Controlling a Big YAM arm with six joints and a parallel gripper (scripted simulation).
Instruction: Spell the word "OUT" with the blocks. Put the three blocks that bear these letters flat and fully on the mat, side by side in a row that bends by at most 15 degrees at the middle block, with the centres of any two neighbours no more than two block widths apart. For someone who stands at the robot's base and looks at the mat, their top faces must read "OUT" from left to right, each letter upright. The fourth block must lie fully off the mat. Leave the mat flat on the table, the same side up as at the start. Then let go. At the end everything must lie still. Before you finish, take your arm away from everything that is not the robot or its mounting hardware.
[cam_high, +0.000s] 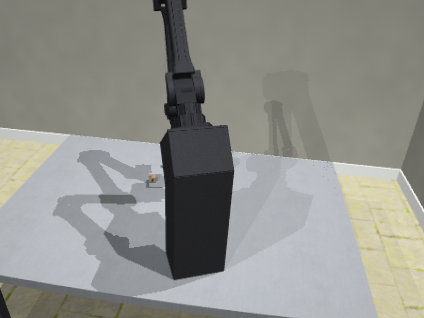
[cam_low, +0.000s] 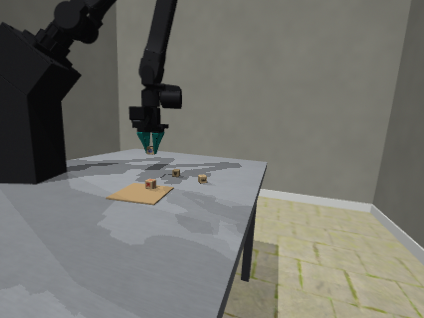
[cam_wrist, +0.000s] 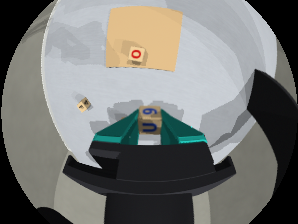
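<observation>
- Your gripper hangs in the air above the table, its teal fingers closed on a small wooden block; the face toward the wrist camera shows a blue "U".
- In the exterior view you can see that held block well clear of the table top, toward the far edge.
- The tan mat lies flat on the table, nearer the far edge than the near one.
- One block with a red "O" sits on the mat, at the mat's edge nearest the gripper.
- Two more blocks rest off the mat on the bare table: one just beyond the mat, the other closer to the right-hand edge. Their letters are too small for you to read here.
- In the top view the tall black column hides the middle of the table; only one block shows beside it, and you probably cannot tell which.
</observation>
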